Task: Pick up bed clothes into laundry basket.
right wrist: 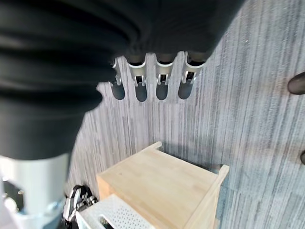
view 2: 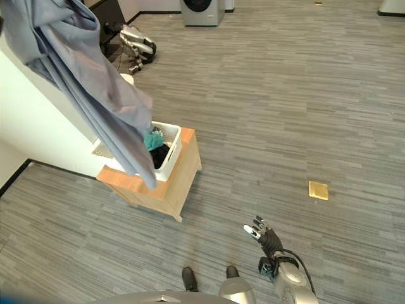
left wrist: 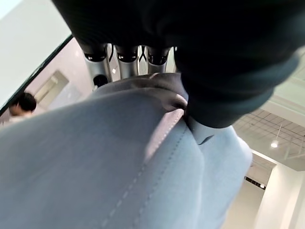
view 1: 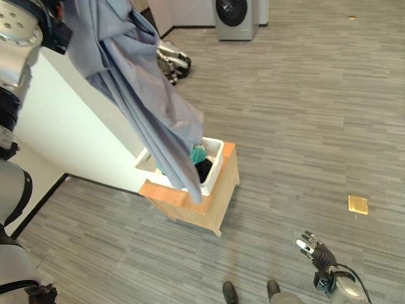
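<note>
A large blue-grey sheet point(view 1: 145, 95) hangs from high at the upper left, and its lower end drapes over the near rim of the white perforated laundry basket point(view 1: 216, 151). The left wrist view has my left hand point(left wrist: 127, 64) shut on a bunched fold of that sheet point(left wrist: 95, 167). Teal cloth point(view 1: 199, 154) and black cloth point(view 1: 204, 170) lie inside the basket, which stands on a low wooden stool point(view 1: 209, 206). Low at the right, well clear of the stool, my right hand point(view 1: 316, 249) hangs open and holds nothing; past its fingers point(right wrist: 162, 88) I see the stool point(right wrist: 162, 181).
A white wall runs along the left, right behind the stool. A washing machine point(view 1: 235, 16) stands at the far wall, with a silver-and-black device point(view 1: 172, 62) on the floor near it. A brass plate point(view 1: 357, 204) sits in the grey plank floor. A person point(left wrist: 19, 105) appears far off.
</note>
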{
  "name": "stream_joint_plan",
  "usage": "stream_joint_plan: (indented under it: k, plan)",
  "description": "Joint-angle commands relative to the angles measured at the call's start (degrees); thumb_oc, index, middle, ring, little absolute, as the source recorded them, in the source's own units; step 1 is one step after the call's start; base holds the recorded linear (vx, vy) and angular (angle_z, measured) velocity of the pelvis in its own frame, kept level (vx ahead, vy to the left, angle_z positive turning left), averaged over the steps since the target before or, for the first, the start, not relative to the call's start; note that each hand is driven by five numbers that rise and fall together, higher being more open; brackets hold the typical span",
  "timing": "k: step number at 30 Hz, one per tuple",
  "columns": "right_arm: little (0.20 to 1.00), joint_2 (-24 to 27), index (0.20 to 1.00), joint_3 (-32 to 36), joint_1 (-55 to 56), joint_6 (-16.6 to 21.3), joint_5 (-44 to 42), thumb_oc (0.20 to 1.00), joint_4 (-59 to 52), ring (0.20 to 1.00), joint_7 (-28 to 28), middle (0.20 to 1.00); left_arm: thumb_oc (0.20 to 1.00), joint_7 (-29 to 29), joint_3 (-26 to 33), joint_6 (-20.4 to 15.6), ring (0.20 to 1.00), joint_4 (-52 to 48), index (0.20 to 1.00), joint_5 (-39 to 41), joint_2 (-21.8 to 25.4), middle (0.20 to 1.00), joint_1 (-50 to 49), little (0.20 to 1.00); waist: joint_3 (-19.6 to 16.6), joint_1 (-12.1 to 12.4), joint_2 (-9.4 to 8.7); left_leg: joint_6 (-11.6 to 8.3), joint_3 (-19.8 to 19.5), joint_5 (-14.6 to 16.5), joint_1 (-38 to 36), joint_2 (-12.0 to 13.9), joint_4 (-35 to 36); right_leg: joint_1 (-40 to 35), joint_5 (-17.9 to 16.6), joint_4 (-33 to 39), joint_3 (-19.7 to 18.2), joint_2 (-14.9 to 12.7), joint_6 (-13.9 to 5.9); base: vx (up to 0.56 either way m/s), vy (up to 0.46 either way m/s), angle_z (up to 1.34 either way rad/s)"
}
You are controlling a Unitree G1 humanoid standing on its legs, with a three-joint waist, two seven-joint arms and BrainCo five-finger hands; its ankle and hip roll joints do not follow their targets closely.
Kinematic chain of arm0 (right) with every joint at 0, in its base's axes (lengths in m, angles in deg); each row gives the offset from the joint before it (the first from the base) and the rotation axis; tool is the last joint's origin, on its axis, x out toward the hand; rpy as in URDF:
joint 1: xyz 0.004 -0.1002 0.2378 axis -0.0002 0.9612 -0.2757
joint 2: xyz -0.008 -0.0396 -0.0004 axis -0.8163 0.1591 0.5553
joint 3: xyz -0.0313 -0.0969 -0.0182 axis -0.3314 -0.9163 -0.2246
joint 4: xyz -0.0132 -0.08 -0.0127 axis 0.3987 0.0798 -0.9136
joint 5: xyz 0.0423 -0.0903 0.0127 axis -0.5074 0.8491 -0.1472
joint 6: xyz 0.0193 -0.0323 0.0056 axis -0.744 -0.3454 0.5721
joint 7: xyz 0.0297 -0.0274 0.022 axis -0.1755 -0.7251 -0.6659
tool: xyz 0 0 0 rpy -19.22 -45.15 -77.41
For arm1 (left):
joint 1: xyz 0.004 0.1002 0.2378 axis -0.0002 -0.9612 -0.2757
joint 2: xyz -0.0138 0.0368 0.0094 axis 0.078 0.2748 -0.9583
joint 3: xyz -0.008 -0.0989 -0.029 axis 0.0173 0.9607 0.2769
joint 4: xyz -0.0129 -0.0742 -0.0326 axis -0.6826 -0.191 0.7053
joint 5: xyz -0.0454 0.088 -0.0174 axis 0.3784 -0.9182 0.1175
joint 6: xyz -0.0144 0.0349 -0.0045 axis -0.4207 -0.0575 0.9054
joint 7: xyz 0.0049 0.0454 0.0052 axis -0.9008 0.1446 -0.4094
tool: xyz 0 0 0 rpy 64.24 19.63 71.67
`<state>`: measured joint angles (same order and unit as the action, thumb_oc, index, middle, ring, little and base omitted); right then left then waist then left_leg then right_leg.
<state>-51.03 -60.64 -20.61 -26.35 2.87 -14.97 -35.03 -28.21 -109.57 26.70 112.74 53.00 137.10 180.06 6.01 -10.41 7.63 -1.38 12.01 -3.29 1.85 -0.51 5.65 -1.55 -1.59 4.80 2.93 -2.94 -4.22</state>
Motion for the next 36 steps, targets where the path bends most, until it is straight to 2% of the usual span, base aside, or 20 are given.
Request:
stream_joint_plan:
  k: [1, 6, 11, 14, 23, 27, 36]
  plan:
    - [1.0, 1.33, 1.0, -0.28, 0.11, 1.11, -1.71, 1.0, -2.4, 1.0, -1.32, 1.0, 0.2, -1.55, 0.87, -0.83, 0.2, 6.38, 0.2, -0.52, 2.19, 0.2, 11.54, 0.2, -0.48, 1.39, -2.04, -1.51, 0.37, 4.19, -4.46, 2.3, -0.65, 0.19, -1.13, 0.2, 1.27, -6.3, -8.68, 0.05, 0.017, -0.08]
    - [1.0, 1.18, 1.0, -0.22, 1.13, 0.3, -2.5, 1.0, -1.53, 1.0, -1.66, 1.0, 0.2, -2.47, -3.11, -0.47, 0.2, 8.21, 0.2, 0.24, 2.22, 0.2, 19.06, 0.2, -1.26, 1.61, -1.85, -1.6, 1.08, 4.43, -4.26, 2.23, -0.65, 0.42, -1.11, 0.2, 1.48, -6.31, -9.0, 0.05, 0.015, -0.09]
    - [1.0, 1.34, 1.0, 0.13, 2.18, -0.43, -1.71, 1.0, -1.81, 1.0, -2.36, 1.0, 0.2, -2.39, -5.91, -0.43, 0.2, 8.27, 0.2, -0.12, 2.05, 0.2, 22.39, 0.2, -1.44, 1.56, -1.39, -1.73, 1.22, 4.66, -4.36, 1.95, -0.65, 0.14, -1.05, 0.2, 2.25, -6.68, -9.19, 0.05, 0.012, 0.01]
    - [1.0, 1.35, 1.0, -0.01, 2.25, -0.43, -1.75, 1.0, -1.68, 1.0, -2.42, 1.0, 0.2, -2.67, -5.88, -0.81, 0.2, 8.19, 0.2, 0.0, 2.1, 0.2, 22.25, 0.2, -0.91, 1.0, -1.09, -1.75, 1.96, 4.62, -3.53, 2.05, -0.65, 1.29, -1.26, 0.2, 1.93, -6.67, -9.29, 0.01, 0.007, -0.02]
    - [1.0, 1.77, 1.0, -0.03, 2.07, 0.46, -1.87, 1.0, -1.71, 1.0, -2.74, 1.0, 0.2, -3.69, -3.57, -1.64, 0.2, 8.57, 0.2, -0.23, 1.22, 0.2, 19.58, 0.2, 1.59, -0.6, -2.03, -2.29, 3.17, 3.35, 3.19, 3.2, -0.65, 8.49, -2.76, 0.2, 0.34, -5.63, -8.97, -0.03, -0.002, -0.15]
    - [1.0, 2.01, 1.0, 0.46, 2.2, 0.73, -2.39, 1.0, -1.1, 1.0, -2.42, 1.0, 0.2, -5.09, -4.55, -2.45, 0.2, 8.52, 0.2, 0.95, 0.36, 0.2, 22.51, 0.2, 2.8, -0.55, -2.09, -2.52, 2.53, 2.55, 6.38, 3.4, -0.65, 11.18, -2.75, 0.2, 0.43, -5.26, -8.62, -0.03, -0.005, -0.02]
    - [1.0, 1.77, 1.0, 0.95, 4.38, 0.22, -2.8, 1.0, -1.05, 1.0, -1.91, 1.0, 0.2, -7.32, -6.6, -2.13, 0.2, 10.32, 0.2, 2.45, -0.88, 0.2, 28.61, 0.2, 3.19, 0.32, -1.37, -2.51, 2.39, 2.73, 6.36, 2.84, -0.65, 10.86, -2.07, 0.2, 0.95, -5.57, -8.72, 0.02, 0.005, 0.01]
